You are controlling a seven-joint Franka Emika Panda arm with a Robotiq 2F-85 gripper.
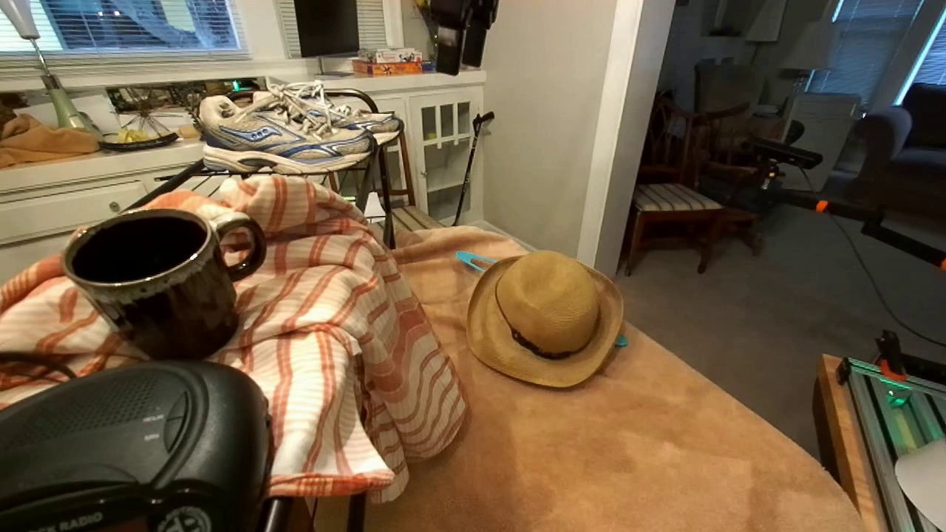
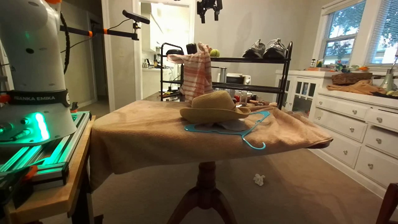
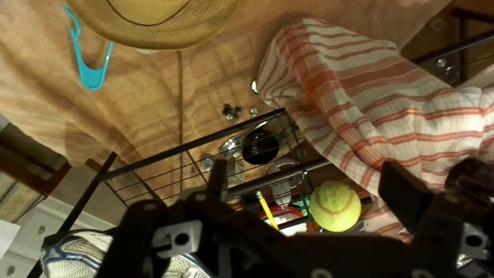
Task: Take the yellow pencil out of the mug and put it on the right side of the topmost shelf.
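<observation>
The yellow pencil [image 3: 267, 208] shows in the wrist view, lying across the wires of the rack, left of the tennis ball; its lower end is hidden by my gripper. The dark mug [image 1: 166, 295] stands on a striped cloth at the rack's near end, with no pencil showing above its rim. It shows small in an exterior view [image 2: 191, 48] and dark at the wrist view's right edge [image 3: 469, 179]. The topmost shelf [image 2: 236, 60] is the rack's upper wire tier. My gripper [image 2: 210, 18] hangs open above the rack, fingers wide apart [image 3: 310, 187], nothing between them; it also shows at the top in an exterior view [image 1: 460, 55].
A tennis ball [image 3: 335, 206] and running shoes [image 1: 288, 140] are on the top tier. A striped cloth [image 1: 318, 318] and black clock radio [image 1: 126, 443] cover its near end. A straw hat [image 1: 550, 310] and blue hanger [image 2: 217, 130] lie on the table [image 2: 140, 124].
</observation>
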